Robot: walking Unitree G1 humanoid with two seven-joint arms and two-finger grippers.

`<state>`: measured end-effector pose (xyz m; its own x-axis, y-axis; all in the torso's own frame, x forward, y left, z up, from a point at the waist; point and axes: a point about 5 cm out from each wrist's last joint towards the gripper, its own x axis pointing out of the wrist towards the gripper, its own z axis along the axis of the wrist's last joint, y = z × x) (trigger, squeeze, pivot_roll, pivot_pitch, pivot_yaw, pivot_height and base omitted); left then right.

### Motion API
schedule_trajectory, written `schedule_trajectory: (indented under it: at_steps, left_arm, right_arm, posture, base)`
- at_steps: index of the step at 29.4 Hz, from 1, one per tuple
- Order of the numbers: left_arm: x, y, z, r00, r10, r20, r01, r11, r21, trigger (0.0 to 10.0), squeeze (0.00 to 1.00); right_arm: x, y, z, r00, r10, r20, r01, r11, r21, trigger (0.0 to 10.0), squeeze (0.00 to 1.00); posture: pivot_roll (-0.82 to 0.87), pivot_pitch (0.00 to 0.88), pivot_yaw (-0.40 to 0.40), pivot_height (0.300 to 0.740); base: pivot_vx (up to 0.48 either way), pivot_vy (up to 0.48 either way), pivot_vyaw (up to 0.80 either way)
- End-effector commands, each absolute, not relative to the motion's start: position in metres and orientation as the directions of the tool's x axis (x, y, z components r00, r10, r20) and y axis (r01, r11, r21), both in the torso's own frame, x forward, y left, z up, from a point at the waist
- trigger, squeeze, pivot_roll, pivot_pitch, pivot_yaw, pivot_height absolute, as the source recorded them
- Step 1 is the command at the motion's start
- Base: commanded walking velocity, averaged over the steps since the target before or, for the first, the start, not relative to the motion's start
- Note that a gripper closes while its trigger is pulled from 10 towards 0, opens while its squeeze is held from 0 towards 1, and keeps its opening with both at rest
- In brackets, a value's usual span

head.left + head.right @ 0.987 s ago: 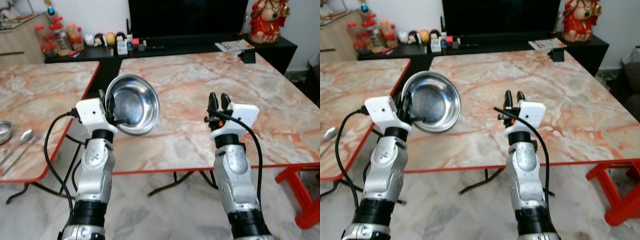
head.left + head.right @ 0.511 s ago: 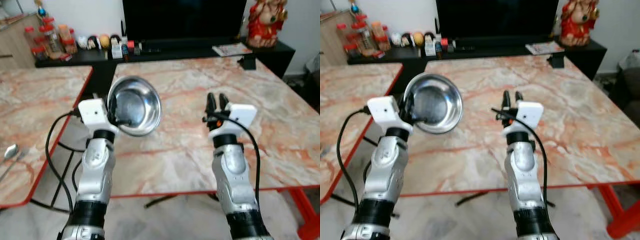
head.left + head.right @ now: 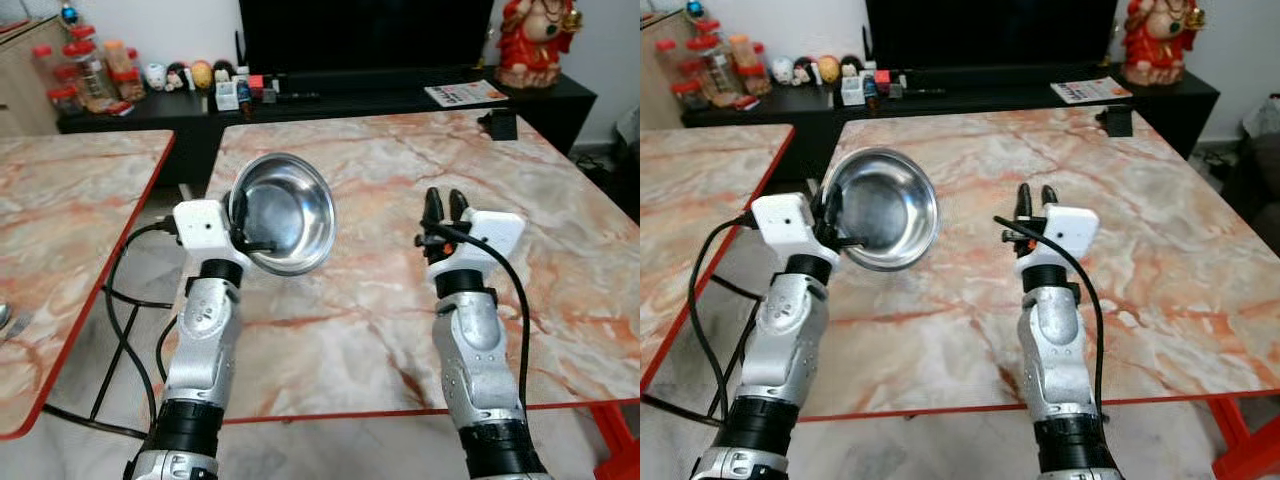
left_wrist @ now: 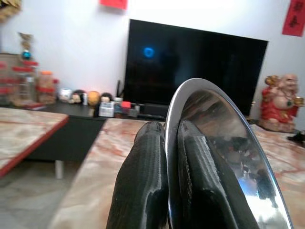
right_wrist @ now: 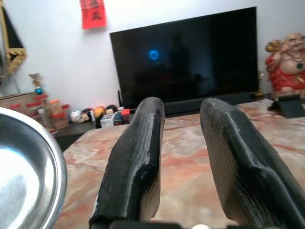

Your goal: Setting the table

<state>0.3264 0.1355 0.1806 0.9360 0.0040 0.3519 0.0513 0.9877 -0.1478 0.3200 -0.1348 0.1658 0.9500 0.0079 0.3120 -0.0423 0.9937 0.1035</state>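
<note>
Above veined marble table [image 3: 560, 230], left gripper [image 3: 241, 222] clamped on shiny round steel bowl [image 3: 288, 212] (tilted upright), right gripper [image 3: 441, 205] fingers apart.

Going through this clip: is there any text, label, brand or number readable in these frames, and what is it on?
None can be read.
Red wall hanging: dark characters, too blurred.
Second red hanging: marks too small.
Magazine on the TV cabinet: cover print too small.
Jars and small boxes: labels too small.
</note>
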Motion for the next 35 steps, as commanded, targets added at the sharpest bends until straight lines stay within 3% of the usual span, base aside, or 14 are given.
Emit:
schedule_trajectory:
  at_steps: [1,22,35]
  left_arm:
    - [0.326,0.135,0.183,0.932,0.005,0.362,0.051,0.988,-0.143,10.0,0.0]
    - [0.326,0.138,0.18,0.94,0.022,0.342,0.028,0.99,-0.138,10.0,0.0]
    - [0.331,0.131,0.16,0.977,-0.078,0.196,0.126,0.961,-0.246,10.0,0.0]
  right_arm:
    - [0.32,-0.133,0.168,0.949,0.018,0.313,-0.046,0.996,0.082,10.0,0.0]
    - [0.32,-0.133,0.166,0.954,0.013,0.299,-0.046,0.994,0.104,10.0,0.0]
    - [0.318,-0.13,0.164,0.957,0.021,0.288,-0.055,0.993,0.109,10.0,0.0]
  posture:
    - [-0.05,0.0,0.029,0.74]
    - [-0.05,0.0,0.025,0.74]
    - [-0.06,0.0,0.03,0.74]
  base:
    - [0.0,-0.375,0.48]
    - [0.046,-0.403,0.03]
    - [0.0,0.0,0.0]
